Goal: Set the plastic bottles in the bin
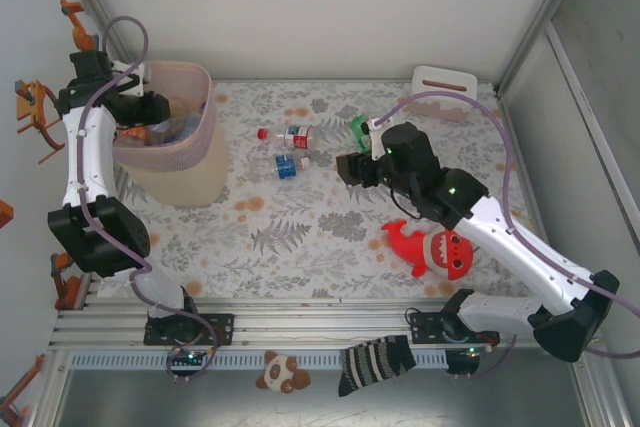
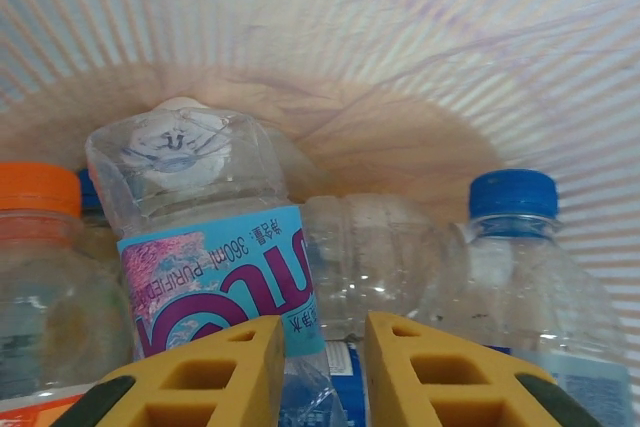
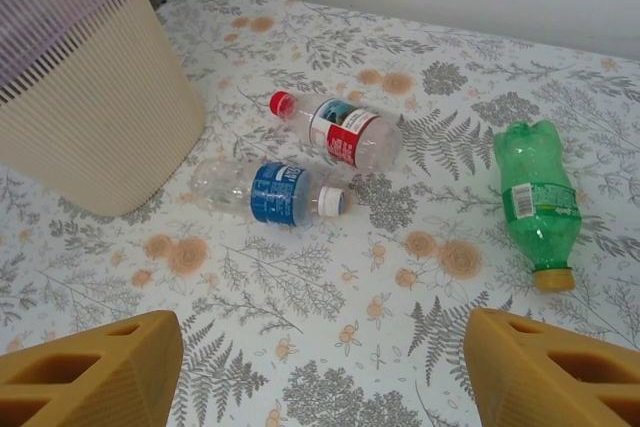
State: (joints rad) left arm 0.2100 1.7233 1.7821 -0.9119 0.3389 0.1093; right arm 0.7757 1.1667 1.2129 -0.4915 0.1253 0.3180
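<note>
Right pincer (image 3: 322,367) spread, left pincer (image 2: 325,362) closed; we judge clear blue-labelled plastic bottle (image 3: 270,192) light, crushable, slippery, so grip mid-label.

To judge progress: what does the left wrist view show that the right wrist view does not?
Left wrist: the left gripper over binned bottles, among them an orange-capped bottle and a blue-capped bottle. Right wrist: the open right gripper above the table, where three bottles lie, one a green bottle. Both: the bin, seen from inside and from outside.
</note>
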